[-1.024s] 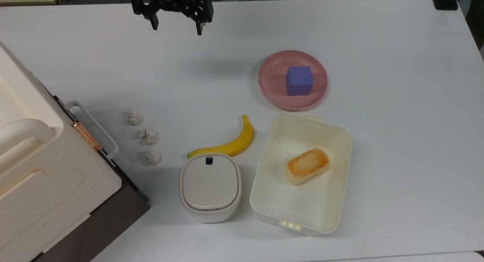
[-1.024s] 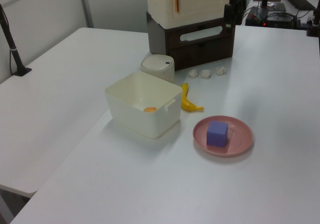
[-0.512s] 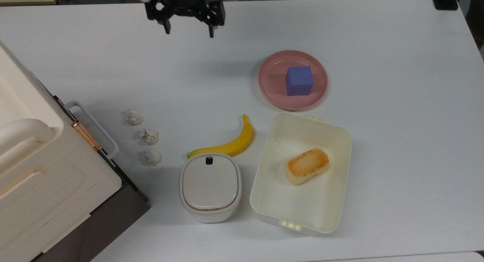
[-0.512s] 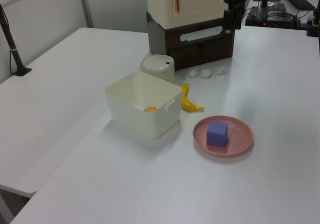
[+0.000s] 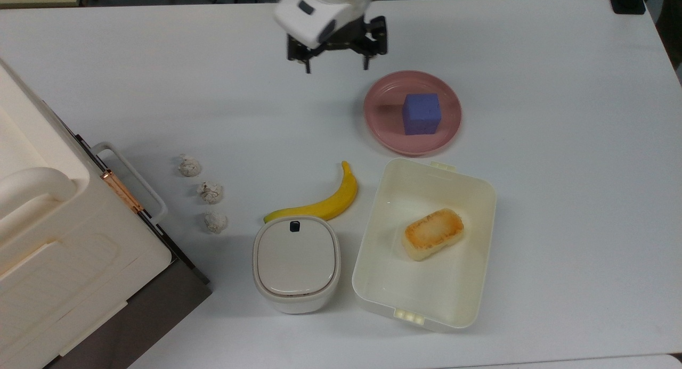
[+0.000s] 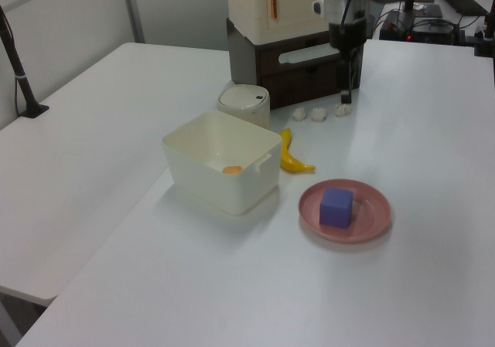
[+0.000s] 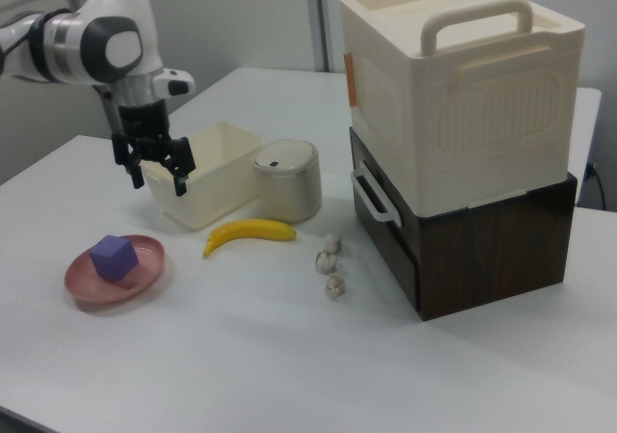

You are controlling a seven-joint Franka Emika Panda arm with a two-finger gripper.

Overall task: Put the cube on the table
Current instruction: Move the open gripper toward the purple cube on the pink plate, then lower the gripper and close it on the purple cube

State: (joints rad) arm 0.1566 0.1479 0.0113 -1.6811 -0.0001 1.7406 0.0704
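Your gripper (image 5: 337,66) hangs spread and empty in the top view's upper centre, just beside the pink plate (image 5: 383,126) holding the cube (image 5: 421,113). Descend off-centre and a finger may strike the plate's rim, tipping it or skidding the cube across the desk (image 5: 559,172).

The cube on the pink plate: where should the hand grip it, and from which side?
Probably from above, fingers closing on two opposite flat side faces of the cube. It sits upright on the plate, whose low rim would hinder a sideways approach.
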